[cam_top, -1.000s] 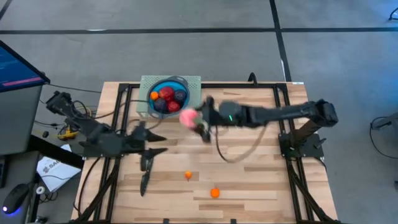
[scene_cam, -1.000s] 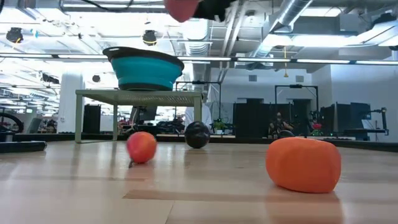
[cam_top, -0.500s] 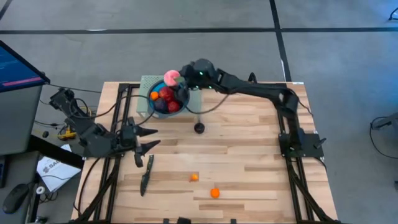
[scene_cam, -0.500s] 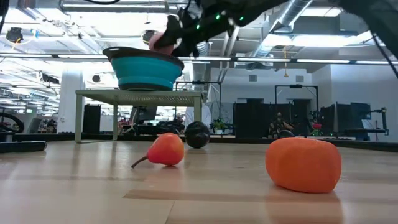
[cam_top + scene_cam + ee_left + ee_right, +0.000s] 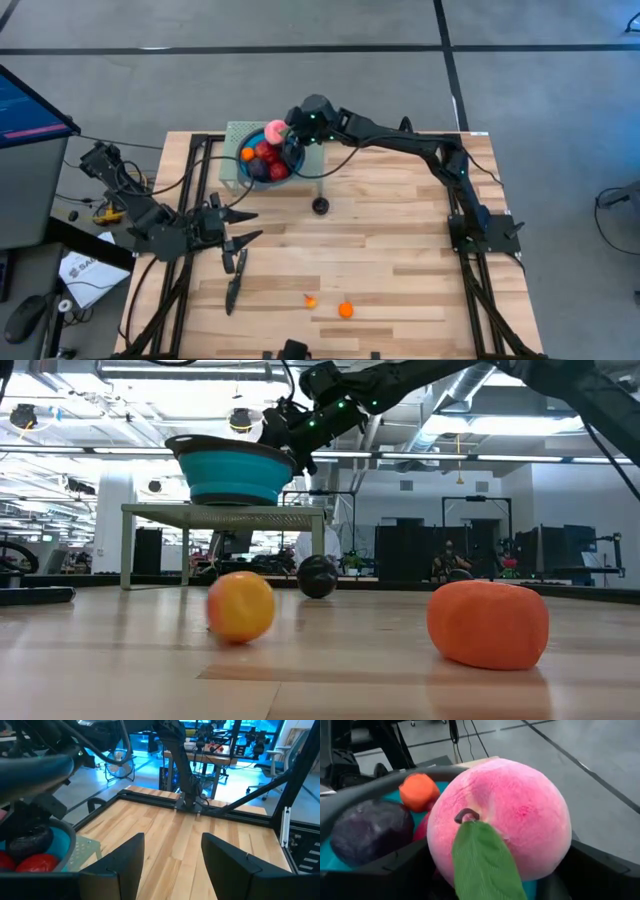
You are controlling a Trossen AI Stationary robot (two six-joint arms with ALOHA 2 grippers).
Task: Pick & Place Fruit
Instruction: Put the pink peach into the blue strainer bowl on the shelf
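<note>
The blue bowl (image 5: 262, 172) stands on a grey stand (image 5: 312, 135) at the table's far side and holds red, dark purple and orange fruit. My right gripper (image 5: 288, 133) reaches over the bowl's far rim, opening around the pink fruit (image 5: 276, 129), which fills the right wrist view (image 5: 510, 815). One dark purple fruit (image 5: 320, 206) and two small orange ones (image 5: 345, 310) (image 5: 310, 300) lie on the table. My left gripper (image 5: 240, 226) hangs open over the table's left part, touching nothing. My right gripper has the pink fruit between its two fingers (image 5: 395, 865), one on each flank of the fruit (image 5: 445, 845). It comes slanting down from the table's right. The stem and green leaf (image 5: 480, 860) face the wrist. The fruit sits over the bowl's contents; its underside is hidden.
A long black knife (image 5: 233, 286) lies on the table near my left gripper. Black frame rails (image 5: 190, 180) run along both sides of the table. The wooden middle between the dark fruit and the orange pieces is bare.
My right gripper has carried the pink fruit from above the table's middle toward the far left, over the blue bowl, and lowered it to the rim. The smaller orange fruit has rolled a short way toward the near edge.
</note>
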